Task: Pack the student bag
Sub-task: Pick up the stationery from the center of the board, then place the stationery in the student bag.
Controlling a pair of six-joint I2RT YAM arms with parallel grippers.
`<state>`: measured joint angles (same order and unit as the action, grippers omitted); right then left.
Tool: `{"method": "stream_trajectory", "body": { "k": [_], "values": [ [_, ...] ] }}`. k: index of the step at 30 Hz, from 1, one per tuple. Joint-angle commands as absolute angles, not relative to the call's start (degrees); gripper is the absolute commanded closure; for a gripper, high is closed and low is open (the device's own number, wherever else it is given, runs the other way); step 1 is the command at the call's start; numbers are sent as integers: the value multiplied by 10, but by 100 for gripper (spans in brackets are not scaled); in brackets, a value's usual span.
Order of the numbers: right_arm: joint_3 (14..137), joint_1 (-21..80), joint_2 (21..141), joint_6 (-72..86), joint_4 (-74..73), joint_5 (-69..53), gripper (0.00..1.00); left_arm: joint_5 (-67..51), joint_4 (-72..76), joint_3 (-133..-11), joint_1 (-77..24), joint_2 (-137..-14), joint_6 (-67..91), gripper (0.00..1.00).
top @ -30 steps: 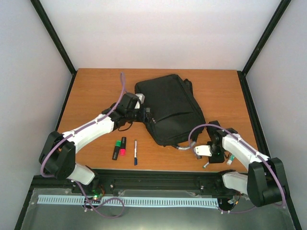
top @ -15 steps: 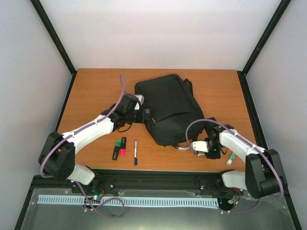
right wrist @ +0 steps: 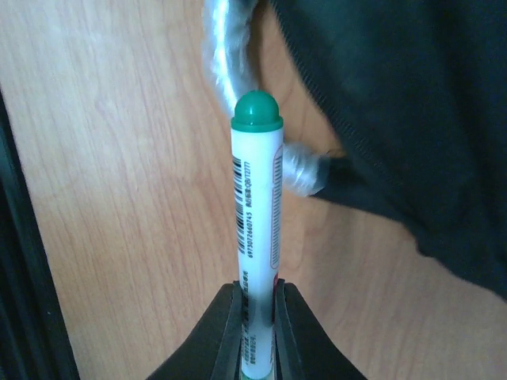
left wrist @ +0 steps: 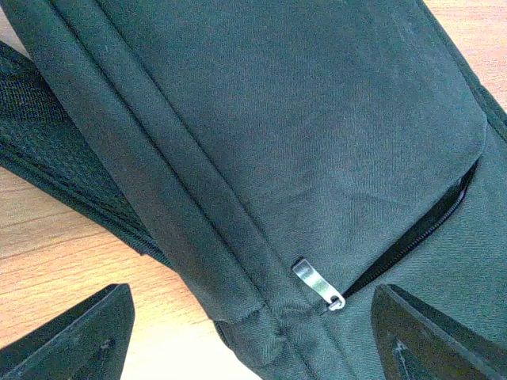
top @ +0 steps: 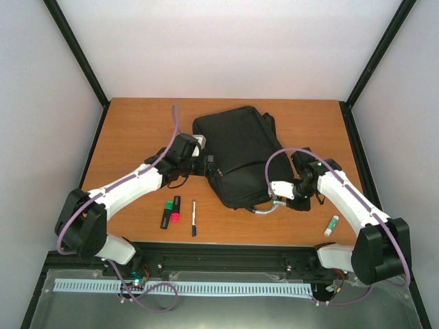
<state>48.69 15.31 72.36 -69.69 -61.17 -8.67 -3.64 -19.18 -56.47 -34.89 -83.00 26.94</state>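
Note:
The student bag [top: 243,154] is a large black backpack lying flat mid-table, its front pocket zipper partly open. My left gripper [top: 209,166] hovers open over the bag's left edge. In the left wrist view its fingers [left wrist: 75,340] straddle the silver zipper pull [left wrist: 318,283] and the seam. My right gripper [right wrist: 257,317] is shut on a white marker with a green cap [right wrist: 257,198]. It holds the marker above the wood just off the bag's near right corner [top: 285,194].
A green and a red highlighter [top: 170,211] and a white pen with a dark blue cap lie near the front edge on the left. A white stick with a green end [top: 333,225] lies at the front right. A clear ribbed tube [top: 264,209] curls from the bag's near corner.
The right gripper closed on the white marker and carried it from the front edge up and left toward the bag's corner. The left arm stayed still.

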Motion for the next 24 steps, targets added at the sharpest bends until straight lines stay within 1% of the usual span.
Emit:
{"method": "stream_trajectory", "body": {
  "k": [1, 5, 11, 18, 24],
  "values": [
    [549, 160, 717, -670, -677, -159, 97, -26, -204, -593, -352, -830, 265, 16],
    [599, 159, 744, -612, -678, -201, 97, -26, -200, -594, -352, -827, 270, 17],
    [660, 159, 827, -505, -660, -236, 97, -28, -198, -598, -352, -832, 274, 17],
    [701, 160, 908, -380, -604, -226, 97, -41, -185, -585, -352, -832, 287, 17],
    [759, 160, 989, -310, -603, -207, 97, -55, -171, -572, -352, -840, 297, 18]
  ]
}}
